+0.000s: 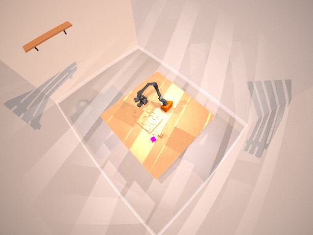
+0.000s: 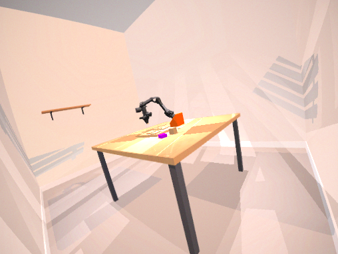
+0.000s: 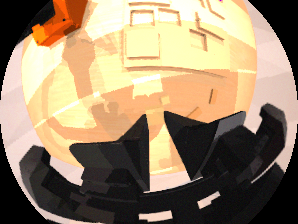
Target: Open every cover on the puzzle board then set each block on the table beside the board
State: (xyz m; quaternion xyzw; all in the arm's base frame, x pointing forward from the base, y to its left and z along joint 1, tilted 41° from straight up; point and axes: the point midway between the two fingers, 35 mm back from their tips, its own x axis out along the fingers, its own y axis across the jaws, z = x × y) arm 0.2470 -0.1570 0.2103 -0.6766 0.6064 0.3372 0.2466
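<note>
My gripper [image 1: 139,105] [image 2: 146,122] [image 3: 155,116] is raised above the table beside the pale puzzle board [image 1: 150,131] [image 3: 175,52]. It is open and empty; the table shows between the fingers. In the wrist view the board shows square outlines and recesses and a larger square panel [image 3: 142,44]; which covers are open is hard to tell. A purple block [image 1: 153,139] [image 2: 162,135] and a brown block [image 1: 160,135] [image 2: 173,130] rest on the table clear of the board. Small tan pieces [image 3: 213,96] [image 3: 165,100] lie on the near side.
The orange box [image 1: 166,107] [image 2: 177,120] [image 3: 72,15] stands at the arm's base, close to the board's side. The wooden table [image 1: 157,166] [image 2: 133,149] carries striped light and shadow. A wall rail [image 1: 47,36] [image 2: 66,108] is far from the arm.
</note>
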